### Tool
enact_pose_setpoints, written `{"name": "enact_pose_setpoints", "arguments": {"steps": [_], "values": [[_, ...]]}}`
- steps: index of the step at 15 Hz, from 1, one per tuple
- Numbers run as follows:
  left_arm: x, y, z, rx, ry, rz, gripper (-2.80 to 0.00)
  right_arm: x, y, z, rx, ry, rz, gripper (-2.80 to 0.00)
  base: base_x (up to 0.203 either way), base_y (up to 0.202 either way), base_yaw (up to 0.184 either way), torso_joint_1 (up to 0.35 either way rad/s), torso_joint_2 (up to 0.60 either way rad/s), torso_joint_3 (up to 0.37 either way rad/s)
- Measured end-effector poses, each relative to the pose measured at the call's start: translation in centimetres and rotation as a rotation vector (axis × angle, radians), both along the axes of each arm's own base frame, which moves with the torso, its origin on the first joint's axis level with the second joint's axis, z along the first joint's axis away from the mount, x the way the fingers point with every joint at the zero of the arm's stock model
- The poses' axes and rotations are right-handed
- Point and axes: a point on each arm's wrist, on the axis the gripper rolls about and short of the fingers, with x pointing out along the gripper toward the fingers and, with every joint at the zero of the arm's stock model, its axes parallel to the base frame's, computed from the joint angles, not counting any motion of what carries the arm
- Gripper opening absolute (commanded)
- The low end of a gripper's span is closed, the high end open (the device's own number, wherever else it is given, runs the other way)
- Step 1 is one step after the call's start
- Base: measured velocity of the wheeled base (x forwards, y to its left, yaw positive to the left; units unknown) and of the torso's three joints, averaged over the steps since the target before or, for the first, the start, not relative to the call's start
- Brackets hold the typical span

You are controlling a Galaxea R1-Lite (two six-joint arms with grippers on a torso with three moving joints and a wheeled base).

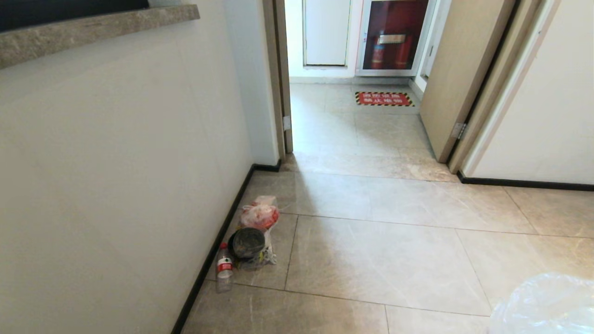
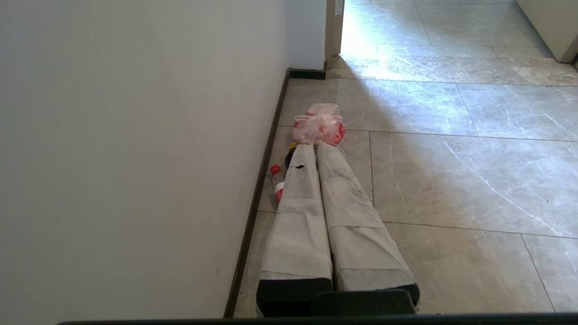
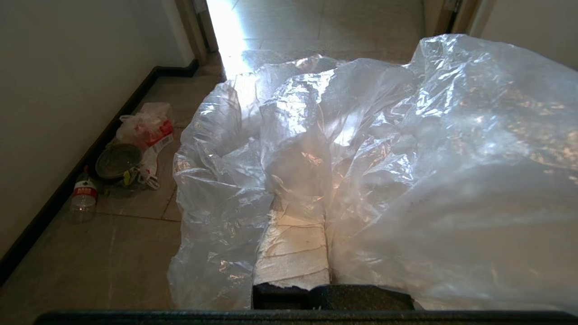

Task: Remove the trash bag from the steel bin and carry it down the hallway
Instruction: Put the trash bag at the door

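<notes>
Along the white wall on your left, a litter pile (image 1: 253, 236) sits against the black skirting: red-capped bottle (image 1: 224, 271), dark bowl, pinkish bundle. Your left hand (image 2: 316, 149) points toward it with wrapped fingers pressed together, empty. On your right, the right hand (image 3: 293, 234) is clamped on the trash bag (image 3: 384, 149), whose clear plastic billows over it. No steel bin shows. Steer the base through the hallway (image 1: 380, 241) centre, keeping the bag off the litter and door frames.

Head camera looks down the hallway (image 1: 385, 250); both wrist cameras sit low, facing likewise
</notes>
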Motion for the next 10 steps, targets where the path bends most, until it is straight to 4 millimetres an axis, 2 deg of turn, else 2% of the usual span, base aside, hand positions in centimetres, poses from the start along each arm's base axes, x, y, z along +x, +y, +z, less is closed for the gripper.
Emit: {"name": "enact_pose_setpoints", "arguments": {"steps": [7,10], "values": [[0.0,0.0,0.0,0.0,0.0,0.0,-2.8,0.0,0.0,0.01,0.003,-0.001,-0.002,-2.8,0.0,0.0,0.0,0.0,0.0,0.0],[0.0,0.0,0.0,-0.001,0.001,-0.001,-2.8,0.0,0.0,0.01,0.003,-0.001,-0.003,-2.8,0.003,0.0,0.128,0.001,0.0,0.003]]}}
